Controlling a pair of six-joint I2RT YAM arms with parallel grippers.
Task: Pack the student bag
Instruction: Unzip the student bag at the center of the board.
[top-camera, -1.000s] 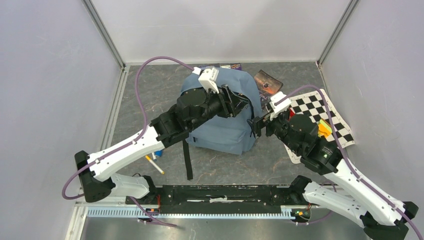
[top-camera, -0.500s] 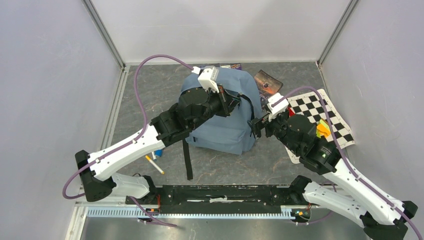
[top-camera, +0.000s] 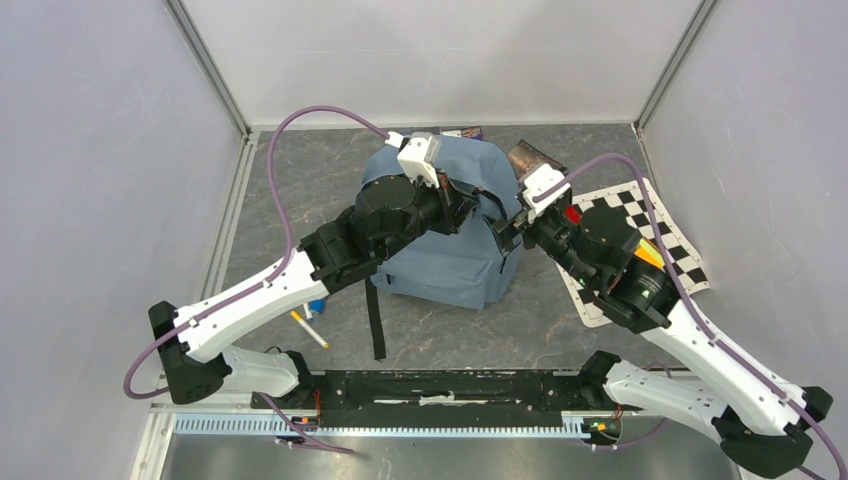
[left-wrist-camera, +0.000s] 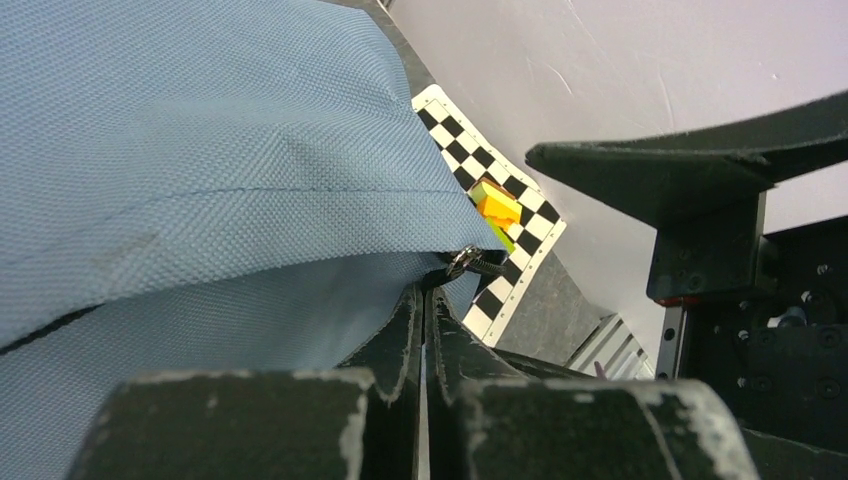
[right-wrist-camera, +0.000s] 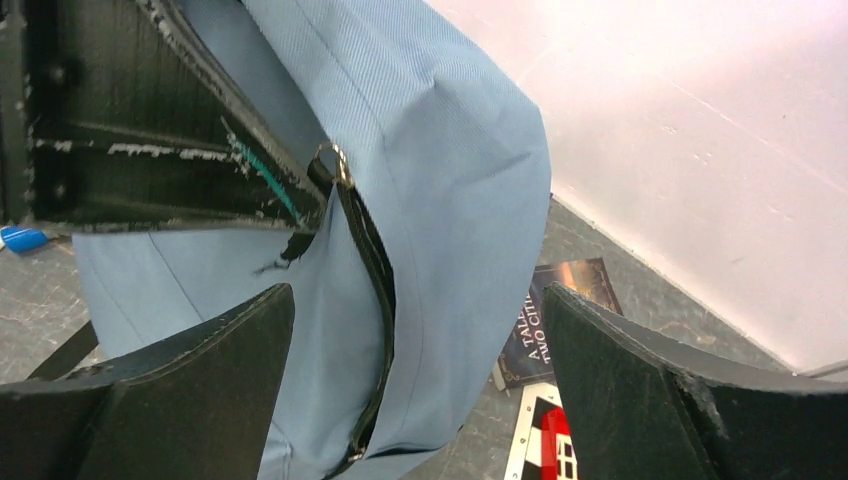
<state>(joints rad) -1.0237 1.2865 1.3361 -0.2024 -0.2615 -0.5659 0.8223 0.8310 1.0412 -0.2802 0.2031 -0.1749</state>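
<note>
**Hold the zipper pull firm, bring the open end effector in to the bag**

The left end effector (left-wrist-camera: 422, 320) is closed, its two fingers pressed flat together with the dark zipper pull tab of the student bag (top-camera: 450, 265) pinched at their tips. The metal zipper slider (left-wrist-camera: 462, 262) sits just beyond those tips and is not in the grip. The right end effector (right-wrist-camera: 418, 290) stands wide open and holds nothing. Its fingers straddle the bag's side seam, with the black zipper line running down between them.

The bag lies on the grey tabletop (top-camera: 310, 190) between the two arms, towards the back, and from above it looks largely closed. To its right is a checkered mat (top-camera: 665, 235) carrying a yellow-orange block (left-wrist-camera: 497, 207), and a book (right-wrist-camera: 545, 320) lies just behind the bag. A pen (top-camera: 308, 328) rests near the left arm.

The step in hand looks like opening the main compartment. To do it well, the left pinch should do the pulling, kept firm on the tab while the fabric beside the zipper is taut. The right end effector should first close on the bag beside the zipper as an anchor, and the left then draw along the zipper line, not across it. The soft fabric will bunch if the anchor slackens, and a thin pinch on the tab could slip under a sideways tug.
</note>
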